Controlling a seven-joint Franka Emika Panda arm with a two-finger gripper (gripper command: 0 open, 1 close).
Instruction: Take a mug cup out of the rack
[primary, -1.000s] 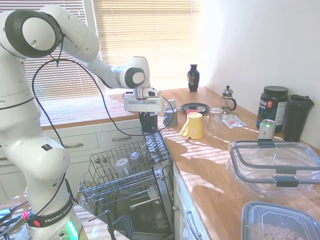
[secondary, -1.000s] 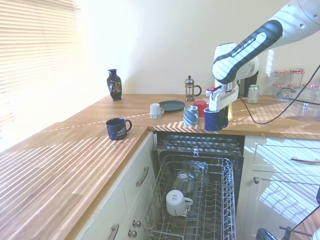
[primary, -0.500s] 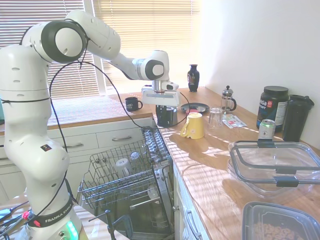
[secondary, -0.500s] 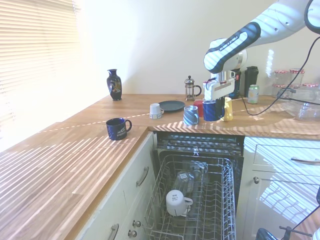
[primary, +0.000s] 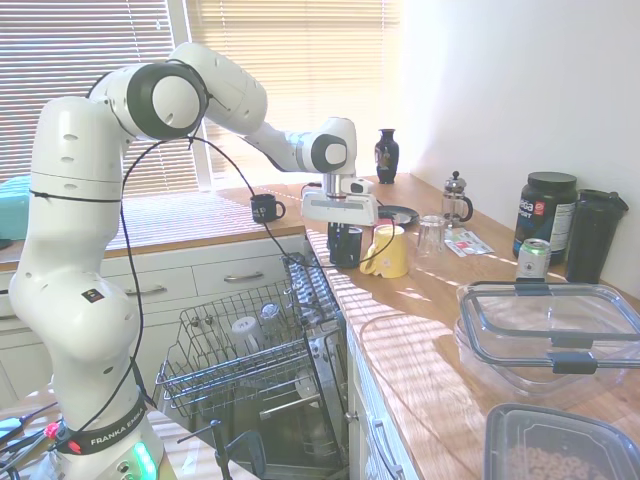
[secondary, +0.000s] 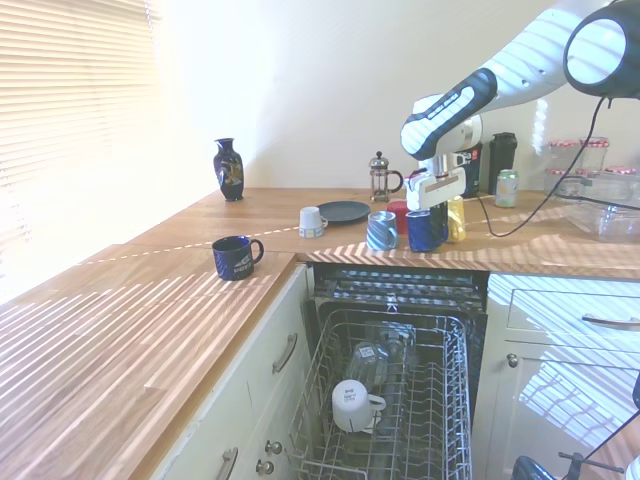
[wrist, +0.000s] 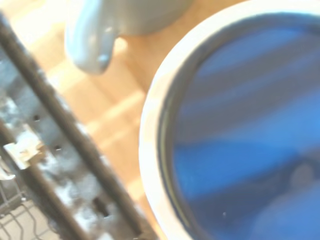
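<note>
Mug cup (secondary: 424, 230): upright over the wooden surface (secondary: 250, 225) beside the yellow mug (secondary: 456, 219) — clear of the rack (secondary: 400, 420).
End effector (secondary: 432, 200): closed on its rim, since release isn't done.

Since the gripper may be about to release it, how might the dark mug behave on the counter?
The mug cup, glossy, probably slips in the gripper. It looks ceramic, so likely rigid and breakable. Upright on the flat counter, it should not tip.

The first exterior camera stood high near the bench (primary: 440, 330) end, facing the blinds. The second looked back from the opposite bench corner toward the wall. Both took in the open rack (primary: 240, 345) (secondary: 400, 400) and the blue vase (primary: 387, 156) (secondary: 228, 170). The wrist camera looked straight down, very near, into a mug's blurred blue interior (wrist: 245, 130).
</note>
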